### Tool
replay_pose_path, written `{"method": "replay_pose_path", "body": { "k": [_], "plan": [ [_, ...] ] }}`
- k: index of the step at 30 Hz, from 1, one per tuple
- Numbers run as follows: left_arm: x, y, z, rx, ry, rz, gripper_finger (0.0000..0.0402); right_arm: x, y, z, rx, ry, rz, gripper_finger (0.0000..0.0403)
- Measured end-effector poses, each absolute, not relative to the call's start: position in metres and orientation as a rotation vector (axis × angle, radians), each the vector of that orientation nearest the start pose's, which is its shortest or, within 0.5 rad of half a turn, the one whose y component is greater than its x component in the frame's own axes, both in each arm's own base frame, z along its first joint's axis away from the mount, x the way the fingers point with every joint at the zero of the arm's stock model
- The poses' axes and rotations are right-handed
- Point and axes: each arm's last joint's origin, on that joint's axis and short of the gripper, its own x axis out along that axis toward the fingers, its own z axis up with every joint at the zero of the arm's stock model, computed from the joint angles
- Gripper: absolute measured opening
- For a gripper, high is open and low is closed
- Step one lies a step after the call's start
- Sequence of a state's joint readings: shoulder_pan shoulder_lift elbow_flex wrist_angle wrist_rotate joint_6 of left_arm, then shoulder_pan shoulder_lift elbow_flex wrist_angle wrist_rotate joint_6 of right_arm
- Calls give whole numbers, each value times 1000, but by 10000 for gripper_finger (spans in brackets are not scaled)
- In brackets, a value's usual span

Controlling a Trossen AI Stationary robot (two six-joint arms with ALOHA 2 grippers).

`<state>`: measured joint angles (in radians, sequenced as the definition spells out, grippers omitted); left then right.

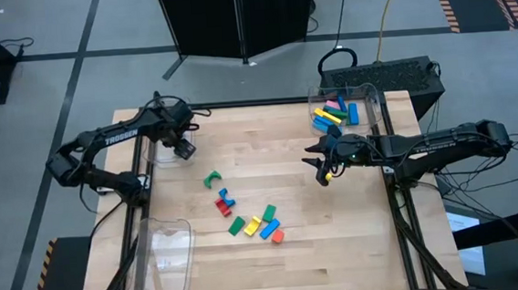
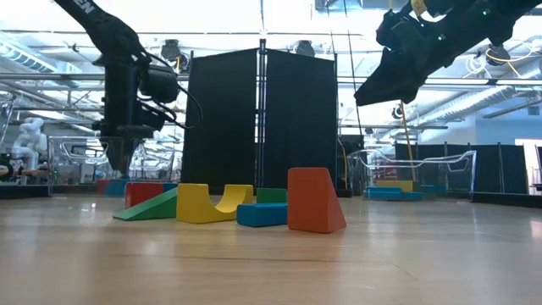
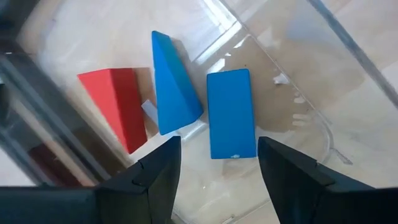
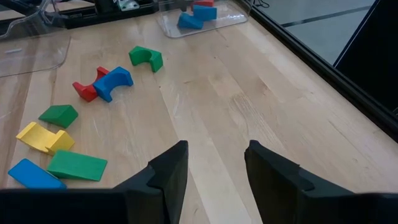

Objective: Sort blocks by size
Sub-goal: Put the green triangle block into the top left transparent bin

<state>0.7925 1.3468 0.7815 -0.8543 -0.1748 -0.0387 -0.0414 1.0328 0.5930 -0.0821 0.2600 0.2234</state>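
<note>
My left gripper (image 3: pixel 217 146) (image 1: pixel 184 150) points down, open, over a clear bin (image 3: pixel 292 81) at the table's far left. On the bin's floor lie a flat blue block (image 3: pixel 231 113), a blue wedge (image 3: pixel 171 81) and a red wedge (image 3: pixel 118 102). The blue block lies just below the gap between the fingers, clear of them. Loose blocks lie mid-table: a green arch (image 1: pixel 212 178), a red and a blue one (image 1: pixel 224 202), and green, yellow, blue and orange ones (image 1: pixel 260 225). My right gripper (image 1: pixel 323 170) (image 4: pixel 214 168) hangs open above the table right of them, holding nothing.
A second clear bin (image 1: pixel 370 101) at the far right holds several yellow, green, blue and pink blocks. A third clear bin (image 1: pixel 168 252) stands at the near left. Bare wood lies between the loose blocks and the right gripper.
</note>
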Motion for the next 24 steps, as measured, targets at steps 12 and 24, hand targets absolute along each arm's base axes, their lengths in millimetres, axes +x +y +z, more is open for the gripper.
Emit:
{"method": "replay_pose_path", "body": {
  "k": [12,24],
  "plan": [
    [132,143,218,-391,1253,915,215,214,-16,232,160,485,-351,153],
    [127,110,244,-367,1102,869,215,214,-16,233,178,481,-356,153]
  ]
}}
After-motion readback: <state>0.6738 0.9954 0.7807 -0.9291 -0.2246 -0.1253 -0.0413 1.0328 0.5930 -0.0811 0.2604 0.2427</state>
